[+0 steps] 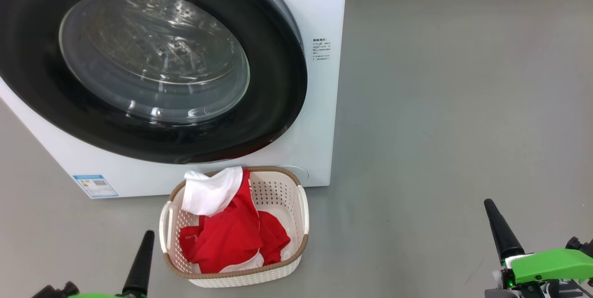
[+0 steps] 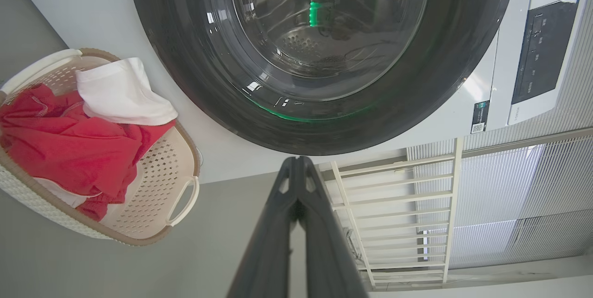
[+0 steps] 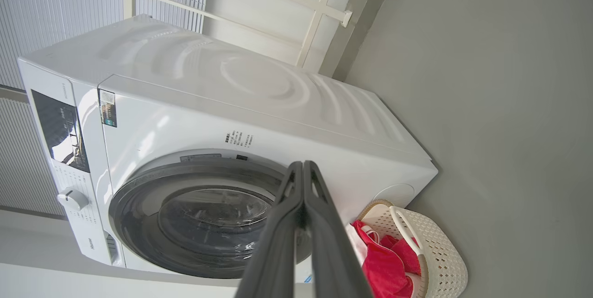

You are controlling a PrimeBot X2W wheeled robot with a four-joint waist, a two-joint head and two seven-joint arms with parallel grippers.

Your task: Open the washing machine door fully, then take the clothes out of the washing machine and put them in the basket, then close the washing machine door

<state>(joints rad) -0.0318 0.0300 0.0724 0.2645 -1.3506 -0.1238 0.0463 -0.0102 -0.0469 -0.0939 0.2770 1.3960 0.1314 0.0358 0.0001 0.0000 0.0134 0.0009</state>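
I am holding my left gripper (image 1: 149, 235) shut, its two dark fingers pressed together with nothing between them. My right gripper (image 1: 488, 204) is shut and empty too. Both are pointing forward over the grey floor (image 1: 463, 103). The basket (image 1: 278, 193) is sitting on the floor just to the right of my left gripper and well apart from my right one. The clothes (image 1: 231, 237) are lying inside the basket, red ones in a pile with a white part on top that is hanging a bit over the far rim. Past the basket, out in front of my fingers, the washing machine (image 1: 319, 117) is standing very close behind it. The washing machine door (image 1: 278, 103) is sitting shut against the machine.
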